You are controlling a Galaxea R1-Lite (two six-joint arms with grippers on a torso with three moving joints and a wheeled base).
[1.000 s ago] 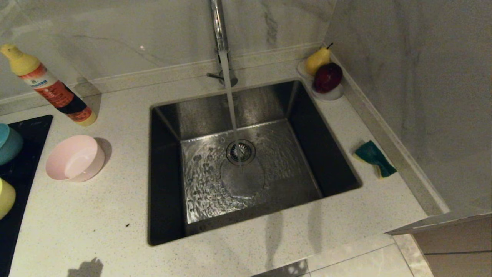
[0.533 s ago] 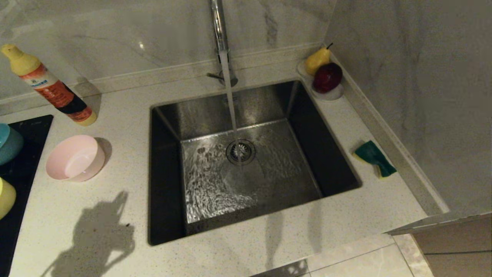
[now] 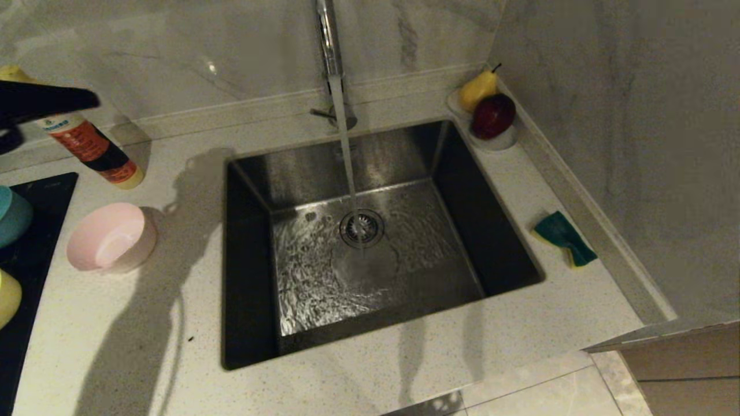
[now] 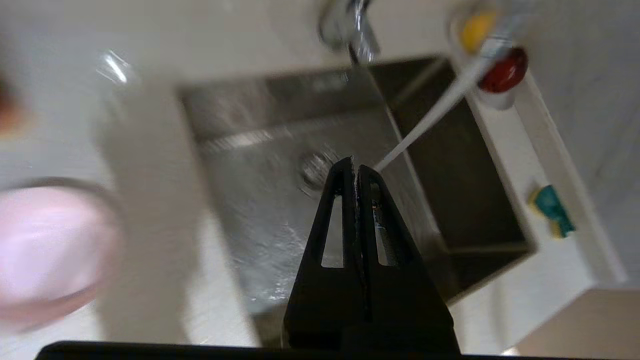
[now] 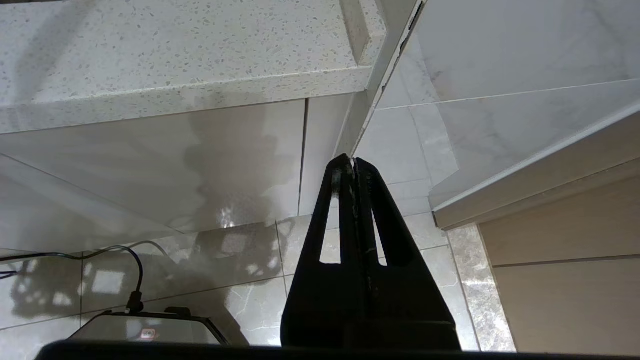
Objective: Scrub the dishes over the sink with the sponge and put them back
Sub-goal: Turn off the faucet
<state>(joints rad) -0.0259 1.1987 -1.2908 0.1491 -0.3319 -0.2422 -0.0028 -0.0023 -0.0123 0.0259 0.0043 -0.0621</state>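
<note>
Three dishes sit left of the sink (image 3: 248,260): a pink bowl (image 3: 110,237) on the counter, and a light blue bowl (image 3: 11,215) and a yellow bowl (image 3: 7,297) at the picture's left edge. The sponge (image 3: 563,237), green face up, lies on the counter right of the sink. Water runs from the tap (image 3: 328,40) onto the drain. My left gripper (image 3: 92,102) hangs shut and empty high above the counter's far left. In its wrist view the left gripper (image 4: 355,167) points toward the sink (image 4: 250,210), with the pink bowl (image 4: 45,250) and the sponge (image 4: 550,210) off to either side. My right gripper (image 5: 353,162) is shut and empty out past the counter's front edge, a little higher than its top.
A detergent bottle (image 3: 92,147) stands at the back left, partly behind my left gripper. A white dish (image 3: 497,141) with a pear and a red apple sits at the sink's far right corner. A black hob (image 3: 40,190) lies under the left bowls. A wall rises right of the sponge.
My left arm has risen into the head view at the top left. Its shadow has spread up across the counter beside the pink bowl. The right arm has kept still.
</note>
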